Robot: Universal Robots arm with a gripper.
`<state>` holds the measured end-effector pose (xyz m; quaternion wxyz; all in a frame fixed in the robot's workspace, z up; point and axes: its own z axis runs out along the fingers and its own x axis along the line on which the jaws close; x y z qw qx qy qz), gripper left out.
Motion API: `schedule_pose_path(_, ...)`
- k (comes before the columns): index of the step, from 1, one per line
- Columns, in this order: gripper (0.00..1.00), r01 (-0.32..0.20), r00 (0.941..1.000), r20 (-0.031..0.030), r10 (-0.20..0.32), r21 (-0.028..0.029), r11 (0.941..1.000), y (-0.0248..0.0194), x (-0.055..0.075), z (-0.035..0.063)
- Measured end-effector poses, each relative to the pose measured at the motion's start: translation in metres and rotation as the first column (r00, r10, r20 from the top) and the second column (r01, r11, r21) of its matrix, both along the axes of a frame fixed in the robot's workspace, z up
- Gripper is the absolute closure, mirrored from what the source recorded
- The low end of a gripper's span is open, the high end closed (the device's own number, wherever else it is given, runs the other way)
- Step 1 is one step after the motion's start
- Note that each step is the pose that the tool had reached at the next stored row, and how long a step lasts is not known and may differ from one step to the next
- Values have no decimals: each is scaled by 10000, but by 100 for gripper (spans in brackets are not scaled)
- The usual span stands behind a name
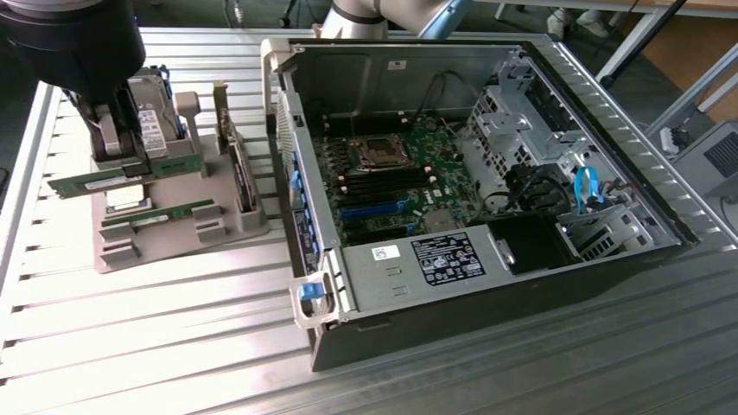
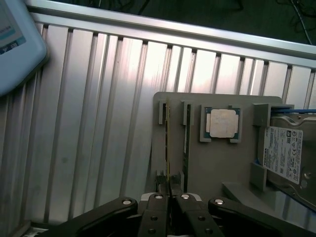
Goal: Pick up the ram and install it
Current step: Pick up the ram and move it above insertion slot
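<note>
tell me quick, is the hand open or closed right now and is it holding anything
Hand: closed, gripping the ram by its thin edge.

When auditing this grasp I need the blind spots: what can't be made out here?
- Wrist view: the ram is edge-on, so its label is hidden.
- Exterior view: the pincer hides its own contact with the ram.
- Wrist view: the hard drive runs off the edge.
- Exterior view: the motherboard slots, latches too small.

Ribbed metal table [image 1: 138,346], bearing grey parts holder [image 1: 173,244], open computer case [image 1: 461,316]
</note>
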<state>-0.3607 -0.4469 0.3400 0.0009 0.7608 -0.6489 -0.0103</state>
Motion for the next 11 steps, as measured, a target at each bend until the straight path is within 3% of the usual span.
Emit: schedule_pose_path(11,89,0,10000,0,0,1,10000,0,0,109)
